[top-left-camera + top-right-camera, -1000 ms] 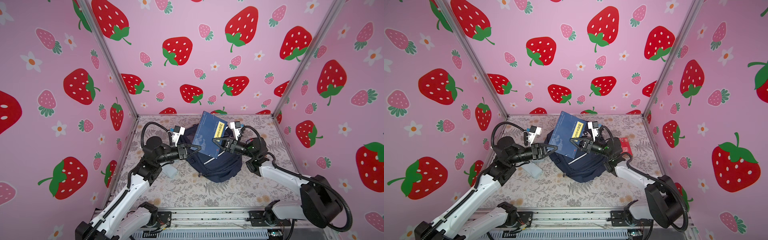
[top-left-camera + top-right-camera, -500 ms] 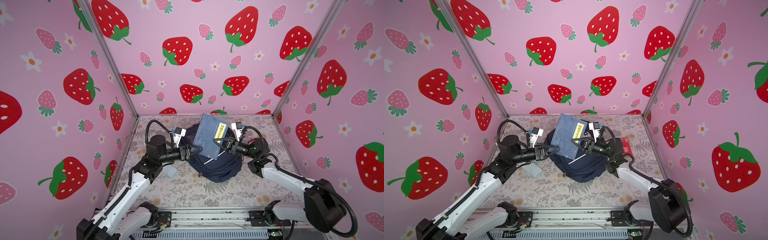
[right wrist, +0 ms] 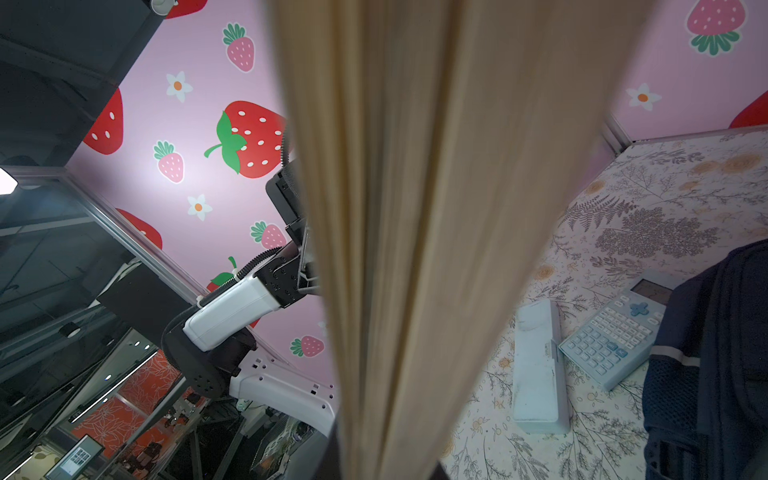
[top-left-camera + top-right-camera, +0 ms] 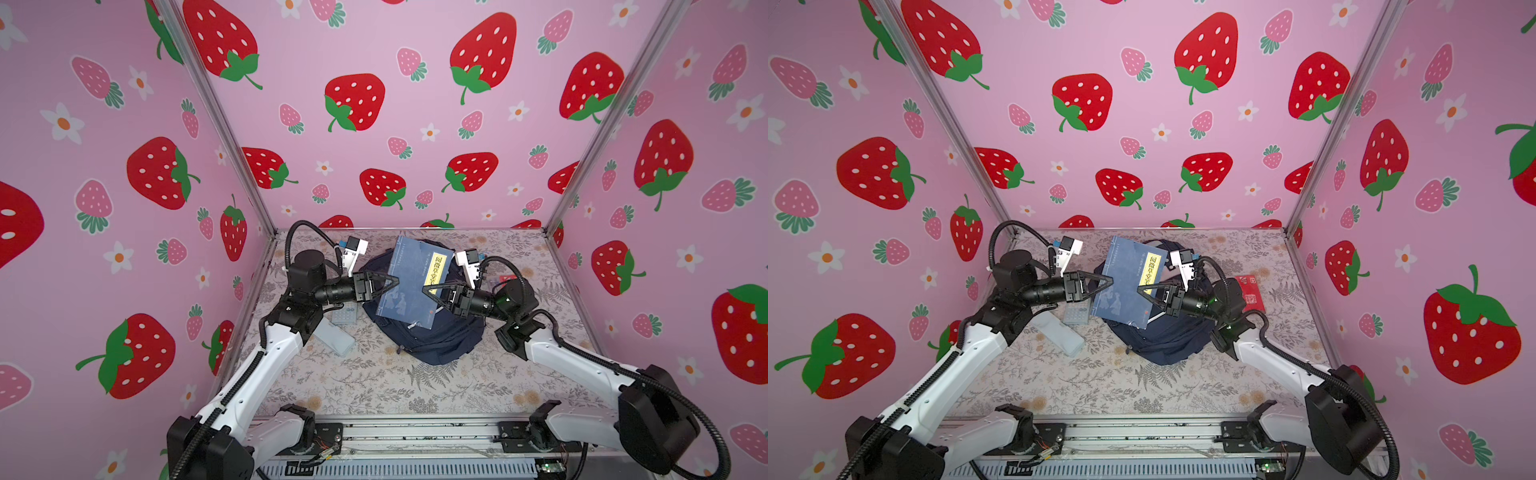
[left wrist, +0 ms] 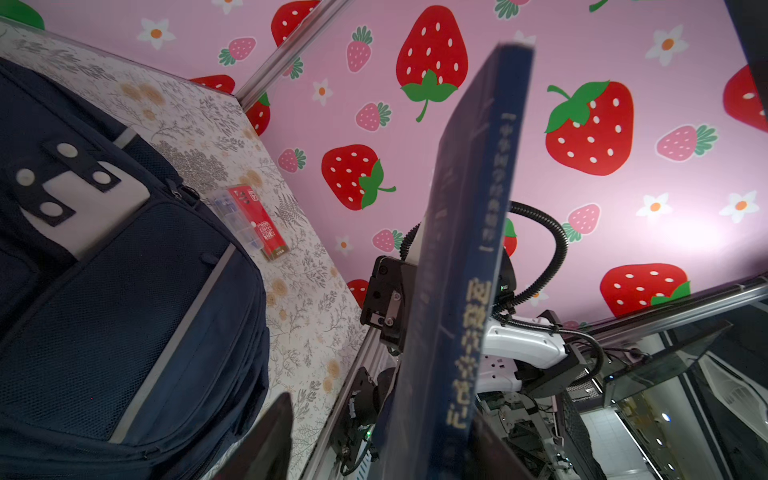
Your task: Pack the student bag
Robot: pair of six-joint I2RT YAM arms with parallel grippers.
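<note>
The student bag is a navy backpack lying on the floral table, its white patch showing in the left wrist view. A blue book with a yellow title label hangs tilted above the bag. My right gripper is shut on its right side, where the page edges fill the right wrist view. My left gripper is open, its jaws astride the book's spine. One finger stands apart from the book.
A pale calculator and a light blue pencil case lie on the table left of the bag. A red box lies to its right. Strawberry-print walls enclose three sides.
My left gripper has opened at the book's left edge. My right gripper has closed tighter on the book, which now sits a little lower.
</note>
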